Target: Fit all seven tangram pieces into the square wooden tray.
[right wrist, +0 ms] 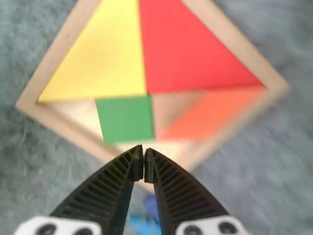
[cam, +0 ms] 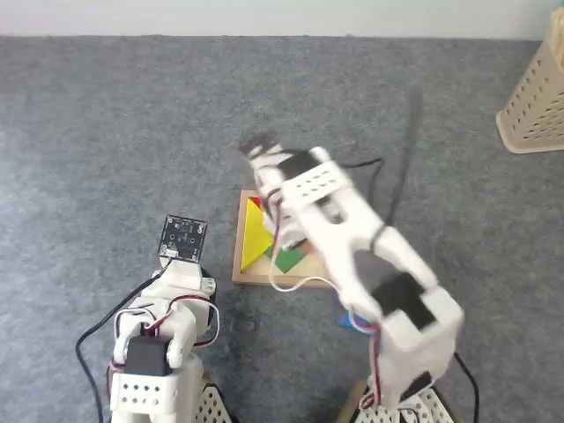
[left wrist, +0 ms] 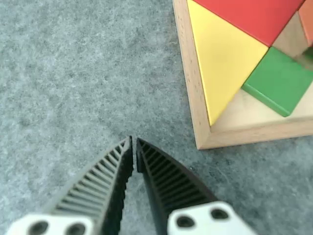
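Spreading under the tray (cam: pixel 238 264), grey carpet (cam: pixel 106 123); left fingers (left wrist: pixel 105 176) and right fingers (right wrist: pixel 115 183) together.

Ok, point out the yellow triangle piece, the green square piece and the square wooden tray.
yellow triangle piece (right wrist: pixel 105 58), right wrist view, face centre.
green square piece (right wrist: pixel 125 119), right wrist view, top centre.
square wooden tray (left wrist: pixel 194 83), left wrist view, side rim.

Wooden tray (left wrist: pixel 188 73), matt yellow piece (left wrist: pixel 222 58), fuzzy carpet (left wrist: pixel 73 73)
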Controlling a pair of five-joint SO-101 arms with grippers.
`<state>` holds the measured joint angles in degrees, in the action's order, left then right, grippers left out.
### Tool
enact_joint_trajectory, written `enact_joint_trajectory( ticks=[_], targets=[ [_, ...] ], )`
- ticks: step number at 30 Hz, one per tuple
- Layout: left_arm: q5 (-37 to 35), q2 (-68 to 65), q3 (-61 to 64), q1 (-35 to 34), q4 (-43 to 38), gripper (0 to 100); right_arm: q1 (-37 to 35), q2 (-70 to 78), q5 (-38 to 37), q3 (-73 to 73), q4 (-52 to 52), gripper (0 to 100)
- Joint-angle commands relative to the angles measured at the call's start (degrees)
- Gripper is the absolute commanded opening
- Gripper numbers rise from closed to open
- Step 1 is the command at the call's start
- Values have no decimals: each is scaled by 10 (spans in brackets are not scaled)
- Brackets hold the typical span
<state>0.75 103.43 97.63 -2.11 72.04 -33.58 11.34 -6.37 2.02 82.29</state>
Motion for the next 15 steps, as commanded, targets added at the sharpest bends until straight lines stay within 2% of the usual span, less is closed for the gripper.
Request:
enact_joint_trajectory(
  ticks=[1,5,8,15],
  targets=[
    [-4,12,-11,-3,4,12,70,-127,-33,-13,69,9],
    [-4,12,-11,-3,4,12,147,-196,-111,10,108,8],
    [-4,12,-11,-3,4,12,162,-234,-143,99,91,8],
    [-4,12,-11,-3,4,12,166,-327,-171,367,-67,8]
  ],
)
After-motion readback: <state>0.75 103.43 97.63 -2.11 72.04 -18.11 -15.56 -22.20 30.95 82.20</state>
